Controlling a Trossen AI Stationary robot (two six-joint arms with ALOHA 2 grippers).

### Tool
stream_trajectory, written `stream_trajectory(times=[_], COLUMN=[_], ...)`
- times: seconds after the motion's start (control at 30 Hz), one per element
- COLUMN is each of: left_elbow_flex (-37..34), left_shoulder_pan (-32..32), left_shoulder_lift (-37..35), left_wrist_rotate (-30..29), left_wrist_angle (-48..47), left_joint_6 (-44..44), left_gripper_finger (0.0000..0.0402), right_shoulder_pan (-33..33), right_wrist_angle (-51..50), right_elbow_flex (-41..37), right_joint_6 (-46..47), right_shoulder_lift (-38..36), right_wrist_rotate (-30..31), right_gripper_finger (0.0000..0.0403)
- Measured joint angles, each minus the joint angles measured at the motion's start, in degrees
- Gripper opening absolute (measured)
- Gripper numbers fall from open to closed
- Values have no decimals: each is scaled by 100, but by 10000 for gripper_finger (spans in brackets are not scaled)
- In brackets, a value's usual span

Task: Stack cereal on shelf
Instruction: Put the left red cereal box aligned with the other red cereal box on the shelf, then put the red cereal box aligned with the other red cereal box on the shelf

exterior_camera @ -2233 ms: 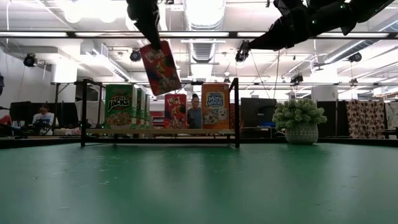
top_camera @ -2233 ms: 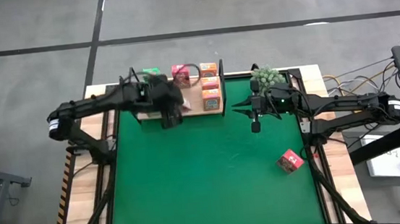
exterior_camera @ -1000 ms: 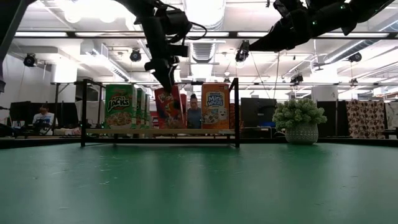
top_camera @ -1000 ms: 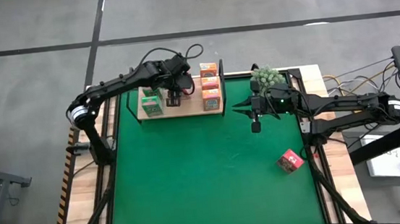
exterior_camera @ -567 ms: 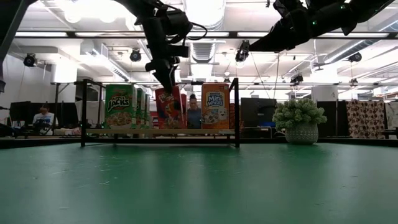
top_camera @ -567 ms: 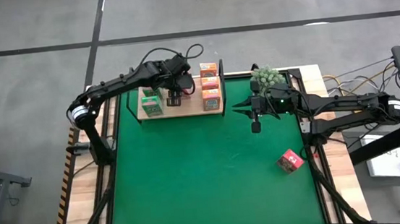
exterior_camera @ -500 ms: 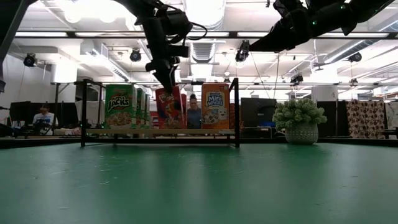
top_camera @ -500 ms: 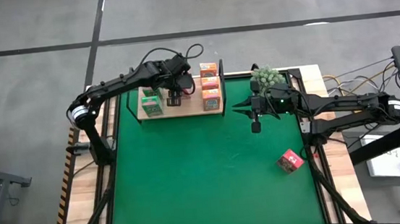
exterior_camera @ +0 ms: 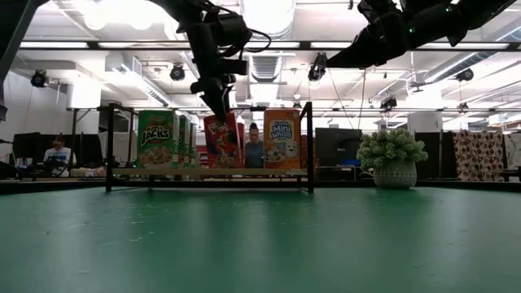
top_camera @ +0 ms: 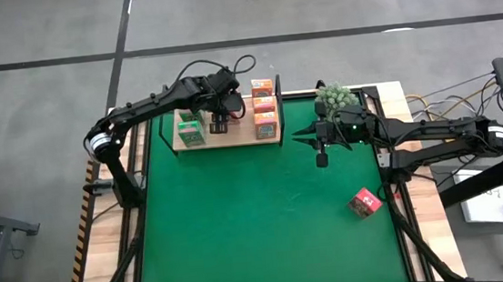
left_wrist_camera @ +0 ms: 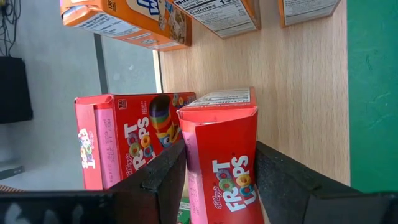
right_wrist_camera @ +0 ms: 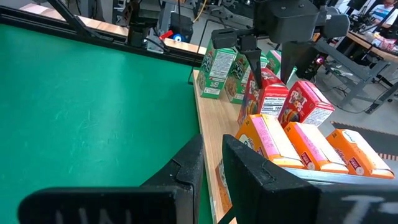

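Red cereal box [left_wrist_camera: 222, 155] upright on wooden shelf [top_camera: 233, 133], middle row, between green box [top_camera: 191, 133] and orange boxes [top_camera: 265, 110]; second red box [left_wrist_camera: 124, 146] just behind. Left gripper [top_camera: 217, 121] clamped on its top, fingers [left_wrist_camera: 163, 180] either side. Another red box [top_camera: 364, 203] lies on green mat [top_camera: 259, 222], well apart. Right gripper [top_camera: 321, 160] hovers near plant [top_camera: 334, 96], nearly closed, empty.

A robotics lab or workshop in an industrial hall: exposed ceiling ducts [exterior_camera: 269, 32] and strip lights overhead, a bare concrete floor [top_camera: 240, 14] with painted lines, cables [top_camera: 431, 102] trailing off the counter [top_camera: 134, 261], and a seated person [exterior_camera: 57, 150] (far off, at a desk).
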Motion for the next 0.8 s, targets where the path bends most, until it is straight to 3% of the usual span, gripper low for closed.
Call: stream_trajectory(times=[0.43, 0.8], left_elbow_flex=[0, 0], left_shoulder_pan=[0, -79], left_shoulder_lift=[-2, -317], left_wrist_rotate=[0, 0], left_wrist_angle=[171, 136], left_joint_6=[-16, -30], left_gripper_finger=[230, 236], right_shoulder_pan=[-1, -1], right_wrist_angle=[-38, -50], right_elbow_flex=[2, 2], right_joint_6=[-12, -22], right_shoulder_lift=[0, 0], right_wrist_rotate=[0, -1], right_gripper_finger=[52, 52])
